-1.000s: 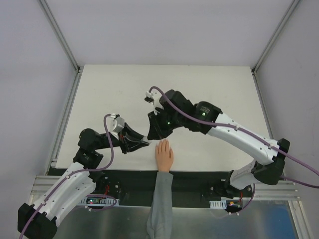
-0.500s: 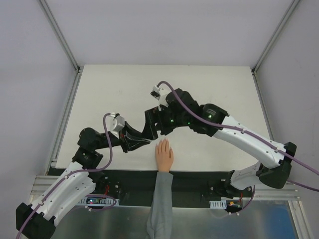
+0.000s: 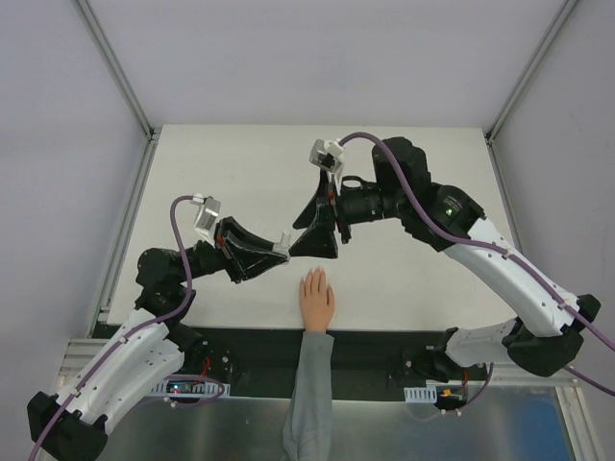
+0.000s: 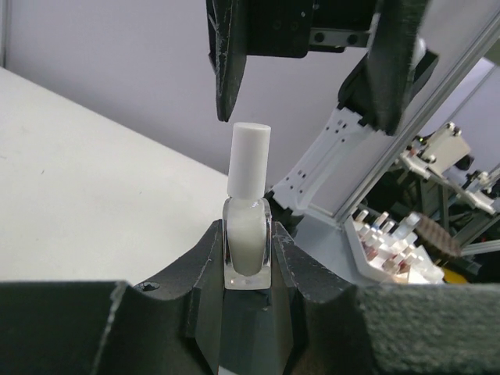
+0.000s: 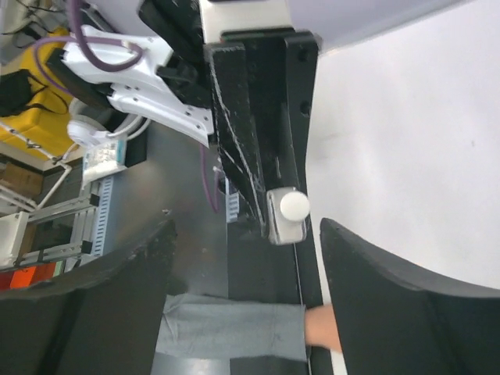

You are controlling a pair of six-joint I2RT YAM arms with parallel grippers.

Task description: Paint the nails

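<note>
A peach mannequin hand [image 3: 316, 300] with a grey sleeve [image 3: 309, 394] lies palm down at the table's near edge; its nails [image 3: 312, 276] are barely distinct at the fingertips. My left gripper [image 4: 248, 254] is shut on a small clear bottle [image 4: 248, 238] of whitish polish, whose white cap [image 4: 250, 156] points up toward the right gripper. In the top view this bottle [image 3: 282, 240] hangs up and left of the fingertips. My right gripper [image 5: 250, 266] is open, its fingers [image 4: 226, 70] spread either side of the cap [image 5: 295, 205] without touching it.
The white table [image 3: 240, 173] is bounded by metal frame posts at its far corners and a black strip [image 3: 384, 346] along the near edge. A rack of small polish bottles [image 4: 388, 248] sits off the table by the arm bases.
The right gripper has opened and drawn back up. The left arm has lifted and tilted the bottle upward, away from the hand.
</note>
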